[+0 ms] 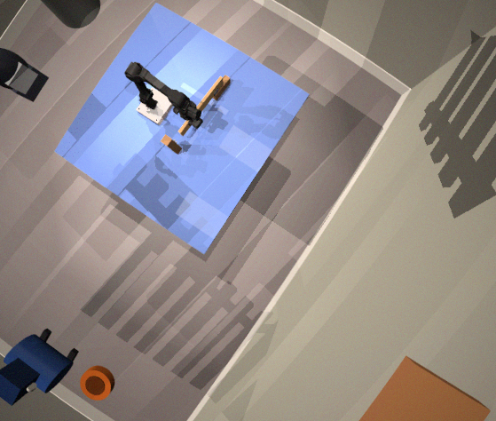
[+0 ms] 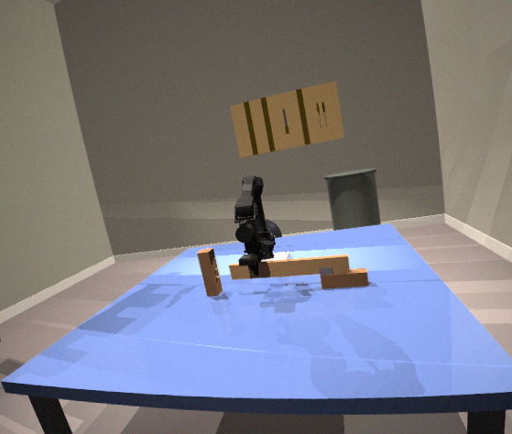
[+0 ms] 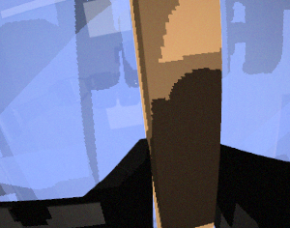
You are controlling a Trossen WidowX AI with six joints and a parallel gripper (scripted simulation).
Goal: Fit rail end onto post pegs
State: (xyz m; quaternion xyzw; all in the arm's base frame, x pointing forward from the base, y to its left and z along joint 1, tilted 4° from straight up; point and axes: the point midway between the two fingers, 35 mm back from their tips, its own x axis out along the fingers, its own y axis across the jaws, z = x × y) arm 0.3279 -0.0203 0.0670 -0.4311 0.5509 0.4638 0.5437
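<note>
Above the counter (image 1: 211, 199) (image 2: 265, 354), the pincer (image 1: 197, 121) (image 2: 252, 270) (image 3: 163, 142) gripped the rail (image 1: 208, 97) (image 2: 302, 265) (image 3: 193, 34), near end raised, apart from the post (image 1: 171, 144) (image 2: 210, 273); alignment seemed underway (pegs unseated), next needing levelling, then a push postward.

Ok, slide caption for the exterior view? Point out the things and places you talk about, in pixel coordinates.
Gripper (image 2: 252, 271) clamped on the wooden rail (image 2: 302, 265), its near end raised off the table (image 2: 246, 363), short of the post (image 2: 209, 273).
</note>
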